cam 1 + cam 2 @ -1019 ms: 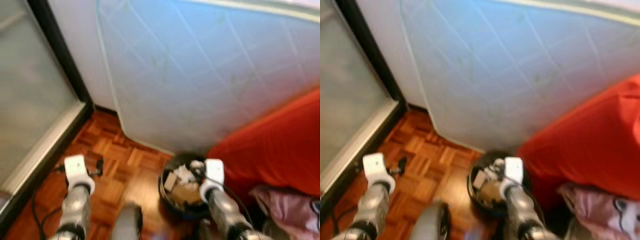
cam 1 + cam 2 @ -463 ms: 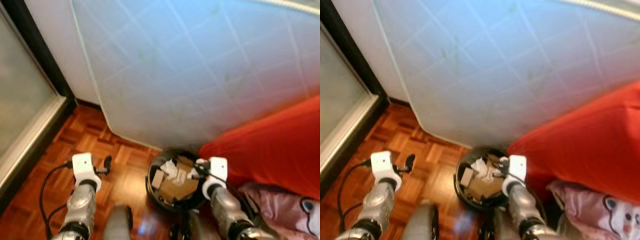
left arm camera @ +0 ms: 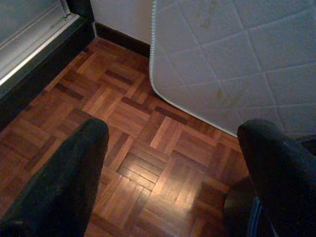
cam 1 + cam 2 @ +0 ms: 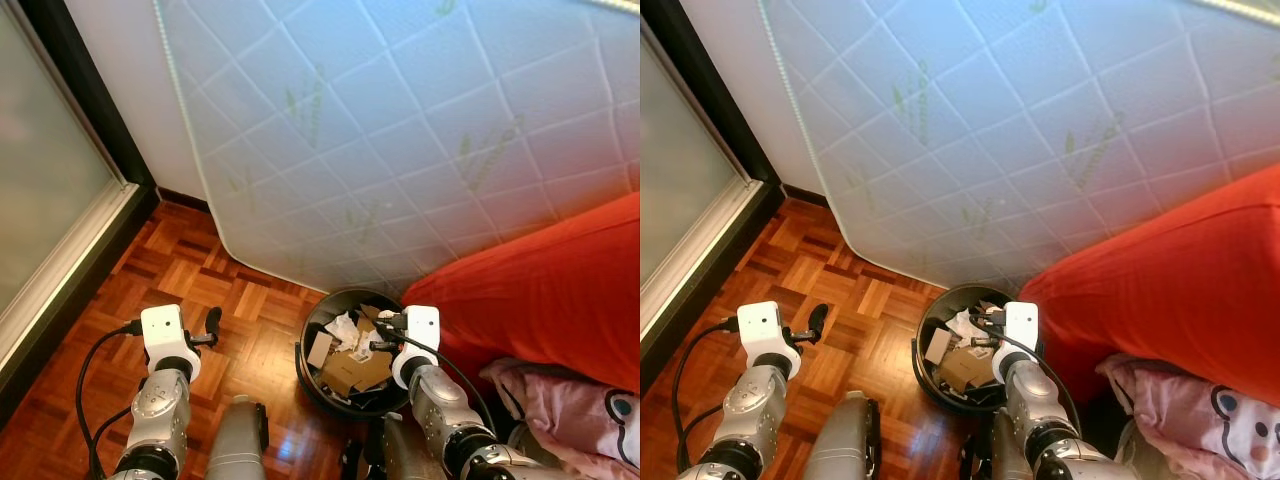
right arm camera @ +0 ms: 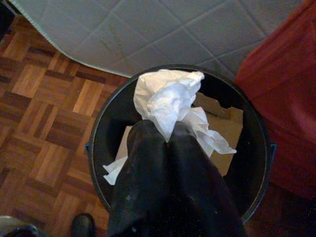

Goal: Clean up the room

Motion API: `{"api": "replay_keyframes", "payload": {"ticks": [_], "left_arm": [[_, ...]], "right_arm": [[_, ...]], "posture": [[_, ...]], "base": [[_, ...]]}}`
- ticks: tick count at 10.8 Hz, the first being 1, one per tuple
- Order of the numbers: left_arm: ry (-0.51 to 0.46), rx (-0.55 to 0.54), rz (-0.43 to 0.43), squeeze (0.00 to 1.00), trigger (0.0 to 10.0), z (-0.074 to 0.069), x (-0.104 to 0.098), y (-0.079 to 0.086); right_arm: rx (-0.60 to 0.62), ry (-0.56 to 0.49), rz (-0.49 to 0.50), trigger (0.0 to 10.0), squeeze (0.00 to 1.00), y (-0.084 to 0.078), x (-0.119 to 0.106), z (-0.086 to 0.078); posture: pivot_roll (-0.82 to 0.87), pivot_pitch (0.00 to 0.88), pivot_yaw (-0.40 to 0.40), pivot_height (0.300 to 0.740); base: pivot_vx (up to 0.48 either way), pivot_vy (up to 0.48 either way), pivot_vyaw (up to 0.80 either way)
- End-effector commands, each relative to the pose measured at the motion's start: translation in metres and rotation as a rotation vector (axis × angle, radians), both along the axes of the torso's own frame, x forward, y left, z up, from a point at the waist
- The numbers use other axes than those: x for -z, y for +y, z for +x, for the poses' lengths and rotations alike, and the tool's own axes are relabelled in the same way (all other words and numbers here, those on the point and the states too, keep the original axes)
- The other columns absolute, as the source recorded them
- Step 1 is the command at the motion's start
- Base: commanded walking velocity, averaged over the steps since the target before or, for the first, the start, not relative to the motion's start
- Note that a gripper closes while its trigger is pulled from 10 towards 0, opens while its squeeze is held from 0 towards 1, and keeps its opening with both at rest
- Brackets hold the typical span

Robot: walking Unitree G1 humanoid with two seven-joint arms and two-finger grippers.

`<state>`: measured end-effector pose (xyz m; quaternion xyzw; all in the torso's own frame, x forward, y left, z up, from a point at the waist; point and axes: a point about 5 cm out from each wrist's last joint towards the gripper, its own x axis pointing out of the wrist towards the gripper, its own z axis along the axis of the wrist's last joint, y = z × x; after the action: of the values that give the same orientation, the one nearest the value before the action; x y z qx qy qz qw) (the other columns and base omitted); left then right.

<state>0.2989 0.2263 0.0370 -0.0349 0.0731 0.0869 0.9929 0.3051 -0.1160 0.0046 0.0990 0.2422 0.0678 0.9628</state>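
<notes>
The crumpled white tissue (image 5: 165,101) is pinched between the 2 fingers of the right claw (image 5: 168,136), held directly above the open mouth of the black bin (image 5: 254,148). By my reading, this piece of rubbish is 1 release away from being disposed of; it is not yet dropped. The 1 bin already holds cardboard scraps (image 4: 358,372) and other paper, so part of the tidying looks done. It stands on the parquet floor (image 4: 190,270), touching the foot of 1 quilted white mattress (image 4: 400,130) that leans against the wall, with a red cover (image 4: 545,285) just beside it and a pink printed cloth (image 4: 565,400) lower down, possibly left to sort. The left claw (image 3: 173,163) hangs spread apart and empty over bare floor, near a glass sliding door (image 4: 45,190).
</notes>
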Motion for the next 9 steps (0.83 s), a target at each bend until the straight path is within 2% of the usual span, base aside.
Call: {"api": "replay_keyframes", "payload": {"ticks": [1, 9], "left_arm": [[0.020, 0.000, -0.011, 0.00, 10.0, -0.0057, 0.0064, -0.0017], [0.009, 0.001, -0.006, 0.00, 10.0, -0.0031, 0.0018, -0.0010]], "right_arm": [[0.006, 0.028, 0.002, 10.0, 0.98, 0.0005, 0.0047, -0.0040], [0.022, 0.038, -0.002, 10.0, 1.00, 0.0023, 0.0053, -0.0041]], "posture": [[0.31, 0.297, -0.101, 0.651], [0.32, 0.310, -0.098, 0.651]], "base": [[0.000, 0.000, 0.00], [0.000, 0.000, 0.00]]}}
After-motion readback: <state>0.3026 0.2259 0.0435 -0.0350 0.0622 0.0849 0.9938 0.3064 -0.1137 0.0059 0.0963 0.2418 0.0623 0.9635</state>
